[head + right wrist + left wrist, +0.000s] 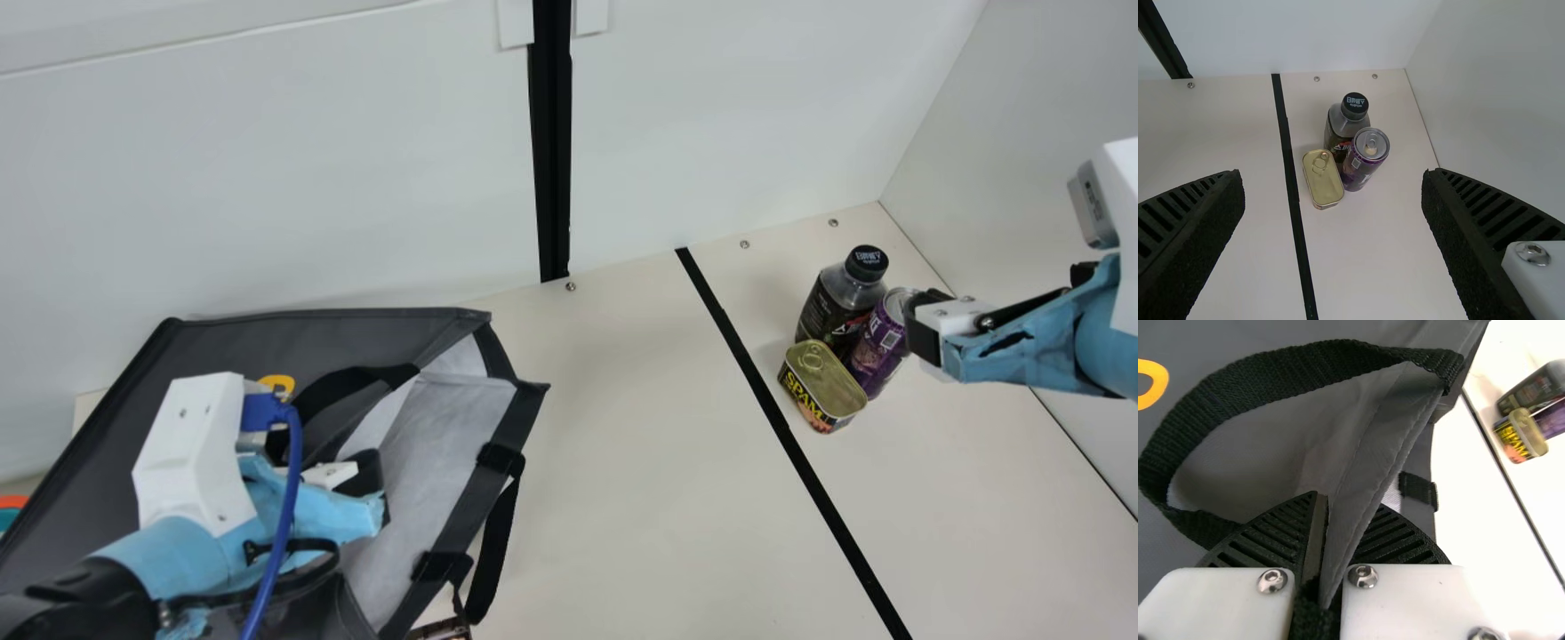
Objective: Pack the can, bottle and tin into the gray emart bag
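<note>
Bag (311, 342) of dark gray cloth lies toward the left side of the cream table (622, 444), close to the back wall (356, 178), its mouth facing right and showing a pale lining. One black strap (498, 551) hangs past the rim on the mouth side; another strap (1305, 370) loops just beside the left gripper (378, 493). That gripper is closed on a fold of the bag's cloth, which runs between its ribbed fingers in the left wrist view.

The bottle (1348, 120), can (1365, 157) and tin (1323, 179) are together on the table near its back right corner, between the black stripe (1286, 147) and the right edge, outside the bag. The bottle stands upright with its dark cap up, nearest the back edge. The purple can stands close by it, on the side toward the right edge. The tin sits in front of the bottle, on the stripe side of the can, its lid with the pull ring up.

The right gripper (920, 329) is near the can, over the right side of the table, its fingers spread wide with nothing between them.
</note>
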